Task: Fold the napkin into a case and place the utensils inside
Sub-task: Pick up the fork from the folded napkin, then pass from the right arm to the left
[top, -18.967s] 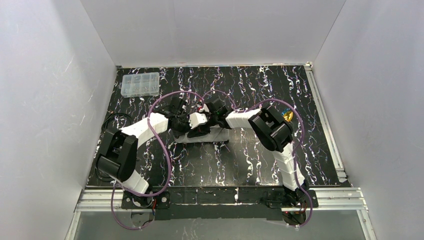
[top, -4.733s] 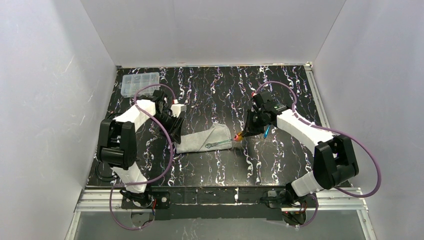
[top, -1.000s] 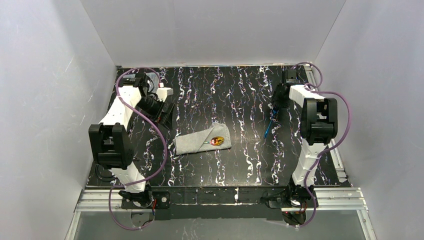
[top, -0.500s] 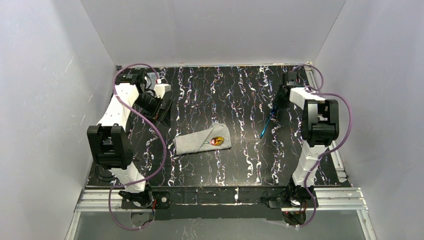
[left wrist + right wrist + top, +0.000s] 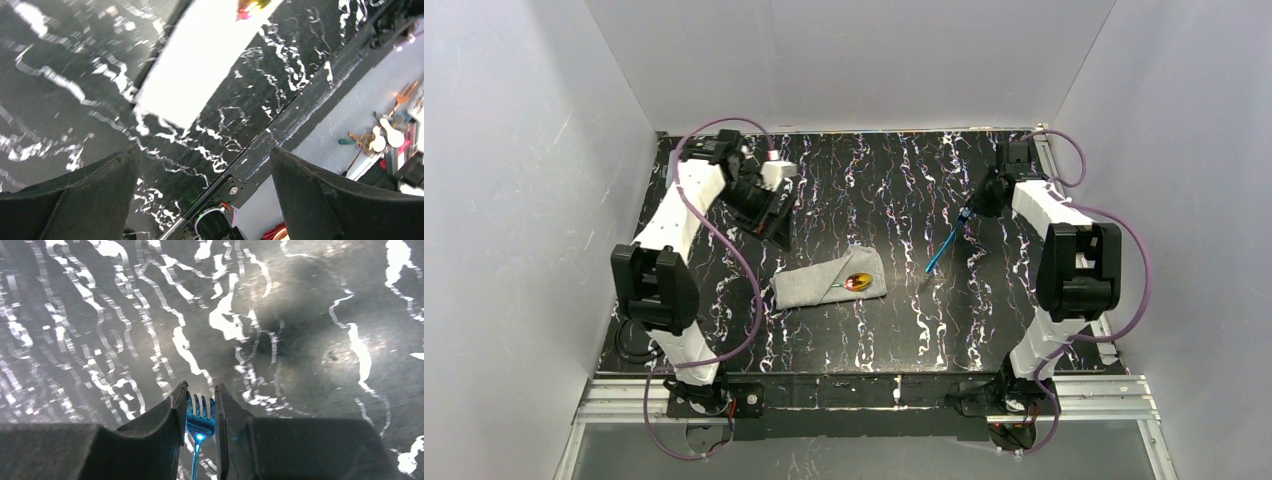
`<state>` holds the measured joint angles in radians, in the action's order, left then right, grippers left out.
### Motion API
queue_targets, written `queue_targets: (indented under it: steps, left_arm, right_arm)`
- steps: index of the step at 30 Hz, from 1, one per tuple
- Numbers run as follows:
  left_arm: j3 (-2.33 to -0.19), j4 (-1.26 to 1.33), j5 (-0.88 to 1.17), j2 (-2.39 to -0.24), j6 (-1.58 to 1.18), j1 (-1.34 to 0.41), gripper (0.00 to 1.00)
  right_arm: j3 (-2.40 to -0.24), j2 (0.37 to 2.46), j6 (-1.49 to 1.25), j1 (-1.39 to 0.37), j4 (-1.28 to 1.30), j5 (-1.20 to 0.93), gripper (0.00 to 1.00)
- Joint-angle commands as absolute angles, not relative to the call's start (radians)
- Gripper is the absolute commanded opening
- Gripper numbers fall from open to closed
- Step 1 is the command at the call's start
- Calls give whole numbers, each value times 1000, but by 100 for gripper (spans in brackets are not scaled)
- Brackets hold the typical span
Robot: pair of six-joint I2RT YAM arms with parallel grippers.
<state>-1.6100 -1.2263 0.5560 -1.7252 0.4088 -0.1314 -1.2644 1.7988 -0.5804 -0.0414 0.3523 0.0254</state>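
The right jaws are closed on the blue fork (image 5: 946, 240), pinching it at the tines (image 5: 200, 410). The handle slants down toward the black marbled tabletop (image 5: 874, 330), its tip near the surface; I cannot tell whether it touches. The fork is just right of the case (image 5: 819, 283) and apart from it. The case lies flat near mid-tabletop, with a gold-pink utensil (image 5: 858, 281) at its right end. The left jaws are spread wide and hold nothing, hovering behind and left of the case, which shows washed-out white in the left wrist view.
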Motion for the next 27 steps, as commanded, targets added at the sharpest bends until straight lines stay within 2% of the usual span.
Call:
queue_targets:
  steps: [1, 9, 10, 12, 16, 27]
  left_arm:
    - [-1703, -1243, 638, -1760, 384, -287, 97]
    - [-1881, -1192, 724, -1923, 284, -487, 93]
    - [-1905, -1189, 736, -1942, 269, -505, 90]
    - [-1944, -1175, 771, -1981, 233, -531, 86]
    - [-1980, -1130, 822, -2012, 147, -549, 87]
    - [-1783, -953, 875, -1901, 6, -574, 87]
  right_arm:
    - [-1261, 1702, -676, -70, 359, -76, 11]
    - [-1234, 1628, -819, -135, 327, -176, 12]
    - [-1238, 1624, -835, -147, 322, -184, 12]
    - [-1253, 1617, -861, -175, 318, -187, 12]
    - [-1279, 1602, -912, -229, 304, -185, 13]
    - [-1297, 1614, -1054, -346, 193, -143, 14]
